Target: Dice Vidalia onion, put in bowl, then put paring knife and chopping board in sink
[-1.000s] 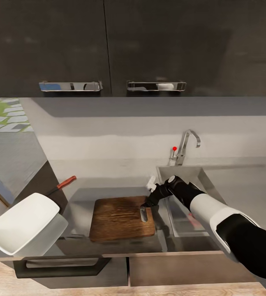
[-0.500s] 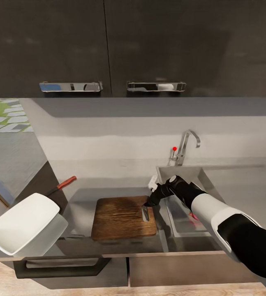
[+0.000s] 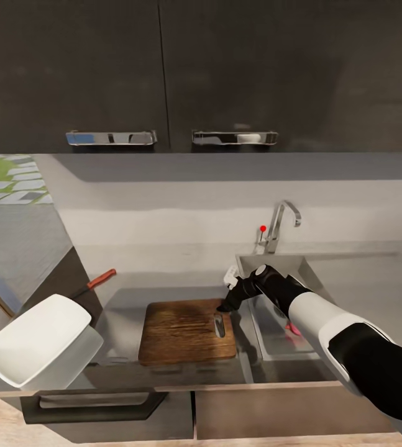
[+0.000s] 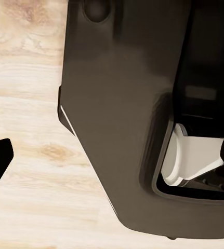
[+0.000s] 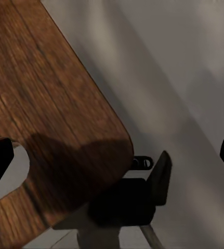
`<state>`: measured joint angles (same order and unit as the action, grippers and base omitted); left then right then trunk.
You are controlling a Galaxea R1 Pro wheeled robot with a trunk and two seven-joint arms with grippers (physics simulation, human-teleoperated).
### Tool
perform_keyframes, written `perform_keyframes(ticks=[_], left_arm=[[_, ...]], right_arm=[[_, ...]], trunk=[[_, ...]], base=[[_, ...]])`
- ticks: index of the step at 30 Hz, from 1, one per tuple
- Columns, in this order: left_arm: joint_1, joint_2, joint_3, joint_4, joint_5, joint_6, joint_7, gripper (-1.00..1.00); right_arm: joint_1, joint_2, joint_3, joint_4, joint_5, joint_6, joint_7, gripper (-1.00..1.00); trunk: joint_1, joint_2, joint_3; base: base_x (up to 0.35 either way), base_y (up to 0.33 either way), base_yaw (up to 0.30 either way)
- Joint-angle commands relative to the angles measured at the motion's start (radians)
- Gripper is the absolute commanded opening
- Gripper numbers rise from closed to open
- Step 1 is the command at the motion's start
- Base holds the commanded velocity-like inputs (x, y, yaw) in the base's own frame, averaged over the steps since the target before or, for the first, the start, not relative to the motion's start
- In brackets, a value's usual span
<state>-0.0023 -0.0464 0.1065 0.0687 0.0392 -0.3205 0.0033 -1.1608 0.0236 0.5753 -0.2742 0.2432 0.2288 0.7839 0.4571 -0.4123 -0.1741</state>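
- Reaching my right gripper [image 3: 227, 305] over the chopping board's [image 3: 185, 331] handle-hole end, beside the sink [image 3: 300, 273].
- Fingers looked spread in the right wrist view, gripping nothing; hard to tell, edges cropped.
- Paring knife [image 3: 95, 282] lay on the countertop [image 3: 163, 264] behind the bowl [image 3: 39, 340].
- Left claw's state: couldn't tell.

dark wall cabinets [image 3: 163, 68], chrome handles [image 3: 110, 137]; wood floor [image 4: 23, 171]
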Motion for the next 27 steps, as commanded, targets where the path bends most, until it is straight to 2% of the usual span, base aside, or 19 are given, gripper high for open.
perform_keyframes(ticks=[1, 27], left_arm=[[-0.001, 0.0, 0.004, 0.002, 0.004, -0.006, 0.0, 1.0], [-0.001, -0.001, 0.004, 0.002, 0.004, -0.006, 0.001, 1.0]], right_arm=[[0.0, 0.0, -0.003, -0.002, 0.007, 0.006, 0.005, 1.0], [0.0, -0.002, -0.003, -0.002, 0.007, 0.004, 0.005, 1.0]], trunk=[[0.001, -0.002, 0.0], [0.001, -0.002, 0.041]], base=[[0.0, 0.0, 0.0], [-0.01, 0.0, 0.0]])
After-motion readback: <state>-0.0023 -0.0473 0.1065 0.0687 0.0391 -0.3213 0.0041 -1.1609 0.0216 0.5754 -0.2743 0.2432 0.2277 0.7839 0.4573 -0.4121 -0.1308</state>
